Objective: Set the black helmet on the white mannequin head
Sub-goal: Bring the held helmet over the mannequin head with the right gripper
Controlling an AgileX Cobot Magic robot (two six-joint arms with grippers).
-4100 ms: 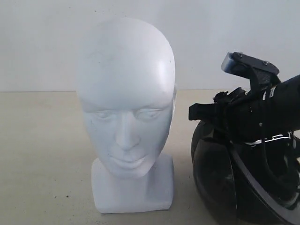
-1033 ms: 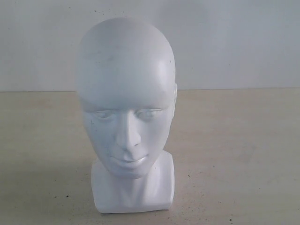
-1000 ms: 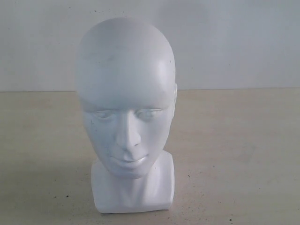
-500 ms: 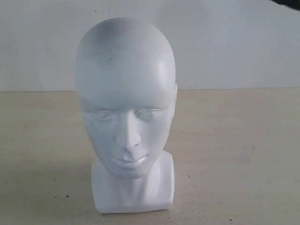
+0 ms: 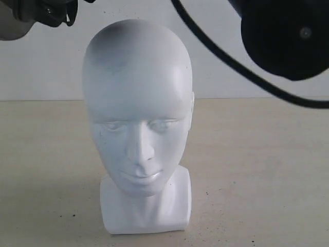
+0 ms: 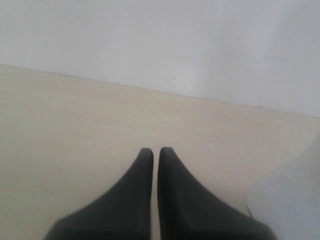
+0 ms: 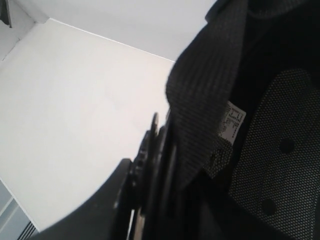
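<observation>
At the centre of the exterior view, the white mannequin head (image 5: 138, 103) stands upright on the beige table (image 5: 267, 170), facing the camera, its crown bare. Up and to its right hangs part of the right arm (image 5: 282, 36), clear of the head, with a dark curved band (image 5: 226, 57) sweeping from it across the wall. Part of the black helmet (image 5: 46, 13) shows in the upper left corner.

From the left wrist view, the left gripper (image 6: 155, 152) has its black fingers (image 6: 130, 200) pressed almost together on nothing. A blurred white shape (image 6: 290, 200) sits off to one side.

From the right wrist view, the right gripper (image 7: 142, 190) clamps the helmet's rim. Mesh padding (image 7: 280, 150) and a woven strap (image 7: 205, 100) lie just beside that gripper's fingers.
</observation>
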